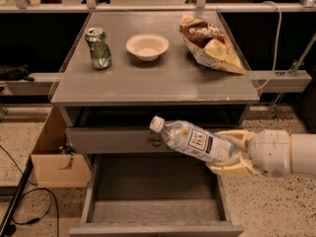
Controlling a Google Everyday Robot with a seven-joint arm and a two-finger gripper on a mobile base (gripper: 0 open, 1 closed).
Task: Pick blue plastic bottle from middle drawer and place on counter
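The blue plastic bottle is clear with a white cap and a white label with a dark blue band. It lies tilted in the air, cap pointing up-left, above the open middle drawer and in front of the knobbed drawer front. My gripper comes in from the right and is shut on the bottle's base end. The drawer's grey floor is bare. The counter is the grey cabinet top above.
On the counter stand a dented green soda can, a white bowl and a chip bag. A cardboard box sits on the floor left of the cabinet. A cable runs on the floor at lower left.
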